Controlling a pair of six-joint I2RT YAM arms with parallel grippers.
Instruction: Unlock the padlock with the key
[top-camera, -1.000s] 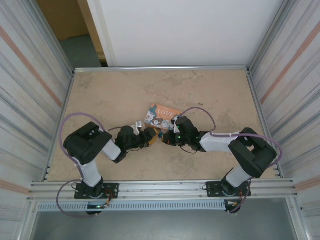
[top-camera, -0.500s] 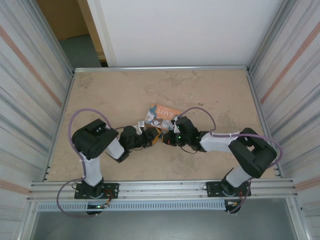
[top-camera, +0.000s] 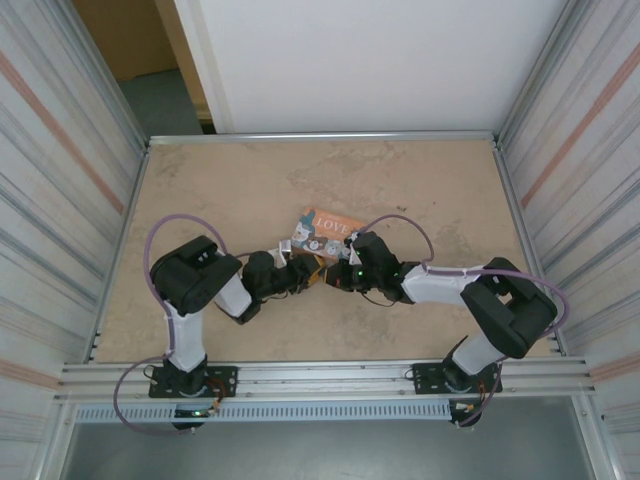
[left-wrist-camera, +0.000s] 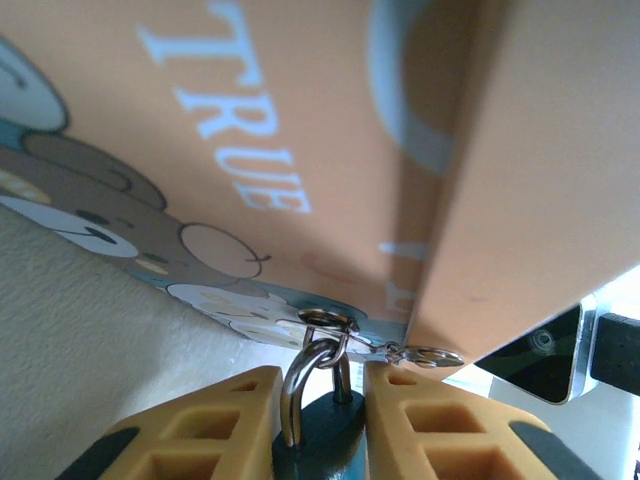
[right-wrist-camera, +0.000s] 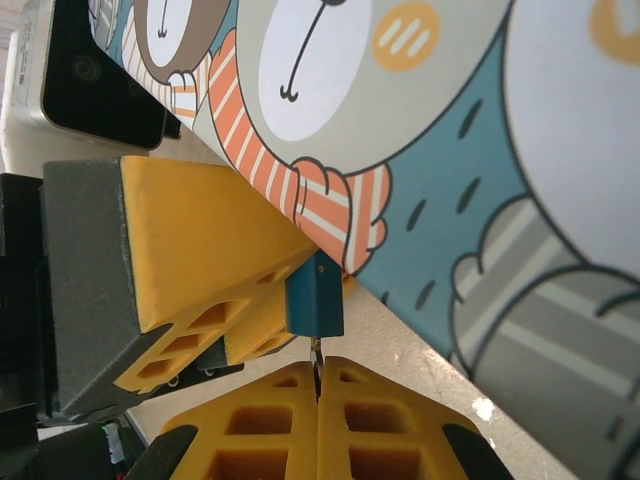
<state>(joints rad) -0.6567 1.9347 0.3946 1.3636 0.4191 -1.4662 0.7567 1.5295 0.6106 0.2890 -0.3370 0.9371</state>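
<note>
Where its shackle (left-wrist-camera: 292, 385) threads the small ring (left-wrist-camera: 326, 322) on the cat-print box (left-wrist-camera: 300, 120), padlock (left-wrist-camera: 325, 445) at the box's edge, mid-table (top-camera: 250, 190), teal body pinched in my left gripper (left-wrist-camera: 322, 378), my right gripper (right-wrist-camera: 318, 368) clamped on the thin key (right-wrist-camera: 316, 350), tip touching the padlock's base.

Probably a lab test cell: corrugated metal walls (top-camera: 60, 190) enclose an aluminium-framed table (top-camera: 250, 180).

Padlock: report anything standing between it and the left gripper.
Nothing visible: the small blue-teal padlock with silvery shackle sits directly between the left gripper's yellow fingers, which touch both its sides.
</note>
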